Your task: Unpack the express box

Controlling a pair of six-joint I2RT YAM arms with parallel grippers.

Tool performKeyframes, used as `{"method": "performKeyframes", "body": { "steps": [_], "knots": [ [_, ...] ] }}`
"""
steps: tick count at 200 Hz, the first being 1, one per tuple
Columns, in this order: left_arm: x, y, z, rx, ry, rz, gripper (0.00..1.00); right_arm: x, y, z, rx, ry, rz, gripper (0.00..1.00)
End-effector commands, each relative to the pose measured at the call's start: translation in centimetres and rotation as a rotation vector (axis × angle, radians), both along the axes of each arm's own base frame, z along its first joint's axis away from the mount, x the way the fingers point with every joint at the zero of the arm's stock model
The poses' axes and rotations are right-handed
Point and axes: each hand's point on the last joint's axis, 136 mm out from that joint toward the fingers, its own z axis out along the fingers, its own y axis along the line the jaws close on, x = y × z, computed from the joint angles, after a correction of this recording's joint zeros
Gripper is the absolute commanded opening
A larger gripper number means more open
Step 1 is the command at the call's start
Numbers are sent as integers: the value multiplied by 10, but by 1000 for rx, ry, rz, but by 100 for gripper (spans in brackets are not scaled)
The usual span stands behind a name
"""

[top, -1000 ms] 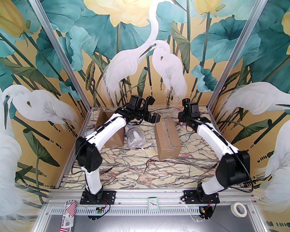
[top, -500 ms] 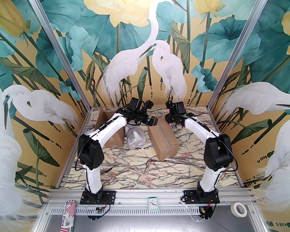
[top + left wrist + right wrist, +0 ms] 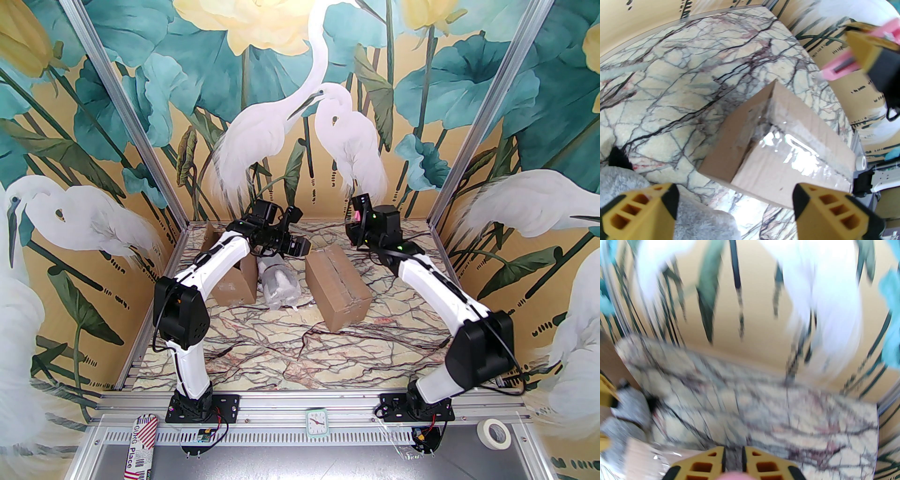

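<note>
Express box (image 3: 338,286), sealed with tape (image 3: 801,152), at centre of table (image 3: 300,347), nearer far edge: likely stiff, light, slick on tape; best held by bare cardboard sides. Left gripper (image 3: 734,199) wide, empty; right gripper (image 3: 733,451) clamped on pink cutter (image 3: 836,68).

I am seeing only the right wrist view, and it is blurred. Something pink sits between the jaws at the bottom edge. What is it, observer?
Observer: A pink utility knife. The left wrist view shows it clearly, with the right gripper shut on it.
Operator: Is the box opened already?
Observer: No. From above, the box has its flaps closed, and clear tape runs along the top seam.
Operator: Where is the other arm?
Observer: The left gripper hovers near the far left corner of the box, jaws open and holding nothing.
</note>
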Motion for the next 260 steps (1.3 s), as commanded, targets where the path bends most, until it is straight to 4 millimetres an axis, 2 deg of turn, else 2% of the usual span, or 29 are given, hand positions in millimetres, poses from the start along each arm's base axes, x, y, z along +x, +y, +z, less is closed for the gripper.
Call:
{"method": "performKeyframes", "body": {
  "steps": [1, 46, 79, 144, 260],
  "knots": [
    [-9, -19, -9, -66, 75, -85, 78, -5, 31, 7, 46, -93, 68, 0],
    [-3, -30, -28, -104, 144, -96, 71, -4, 66, -13, 47, -128, 96, 0],
    [-2, -29, -44, -92, 175, -87, 63, -3, 79, -19, 52, -145, 96, 0],
    [0, -25, -59, -99, 210, -72, 53, -1, 77, -25, 10, -163, 57, 0],
    [-1, -23, -76, -97, 261, -57, 40, -4, 77, -54, -48, -109, 53, 0]
  ]
}}
